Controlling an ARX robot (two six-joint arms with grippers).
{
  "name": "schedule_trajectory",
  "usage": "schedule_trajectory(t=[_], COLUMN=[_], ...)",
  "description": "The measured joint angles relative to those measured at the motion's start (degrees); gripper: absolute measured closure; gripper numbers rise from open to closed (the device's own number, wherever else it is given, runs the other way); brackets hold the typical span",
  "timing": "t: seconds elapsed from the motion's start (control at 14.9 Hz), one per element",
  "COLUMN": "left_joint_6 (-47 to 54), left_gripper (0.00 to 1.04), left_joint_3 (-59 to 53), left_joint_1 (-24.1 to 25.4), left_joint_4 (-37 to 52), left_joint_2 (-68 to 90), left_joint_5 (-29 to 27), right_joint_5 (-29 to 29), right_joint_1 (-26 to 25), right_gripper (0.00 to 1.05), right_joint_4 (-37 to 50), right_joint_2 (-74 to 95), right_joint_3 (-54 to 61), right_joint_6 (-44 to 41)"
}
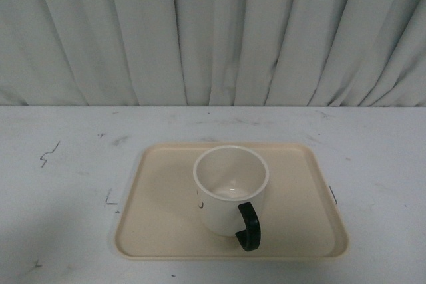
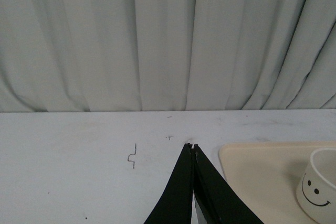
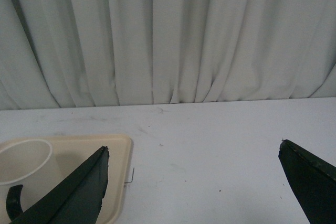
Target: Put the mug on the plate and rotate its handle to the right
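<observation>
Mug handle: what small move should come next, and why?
Probably bring the open right gripper in to the handle and turn it: the mug already stands on the plate, but its handle points toward the camera rather than right.

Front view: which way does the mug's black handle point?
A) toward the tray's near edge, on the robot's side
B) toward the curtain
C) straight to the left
A: the handle juts from the near side of the mug, a little right of its middle, over the tray.

Mug (image 1: 229,191) on plate (image 1: 160,225), roughly central
</observation>
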State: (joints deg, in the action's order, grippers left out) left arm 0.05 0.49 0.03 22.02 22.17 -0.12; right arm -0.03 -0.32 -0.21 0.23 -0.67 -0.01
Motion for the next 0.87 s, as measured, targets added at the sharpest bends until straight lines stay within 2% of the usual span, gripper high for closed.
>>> schedule_trajectory(t=[0.6,0.74,0.87], left_joint_6=[0.0,0.0,0.0], left_gripper=[1.03,1.03,1.03], left_joint_3=[0.0,0.0,0.0], left_joint_1=[0.0,0.0,0.0], left_joint_4=[-11.8,-21.9,-22.5], left_joint_2=[-12.1,-21.8,-21.7], left_joint_5=[0.0,0.1,0.1], right_joint_5=[0.0,0.0,0.0], right_joint_1=[0.0,0.0,0.0], right_gripper=[0.06,0.06,0.06], right_joint_4=[0.0,0.0,0.0], right_joint_2=[0.0,0.0,0.0], right_joint_3=[0.0,0.0,0.0], right_joint_6=[0.0,0.0,0.0])
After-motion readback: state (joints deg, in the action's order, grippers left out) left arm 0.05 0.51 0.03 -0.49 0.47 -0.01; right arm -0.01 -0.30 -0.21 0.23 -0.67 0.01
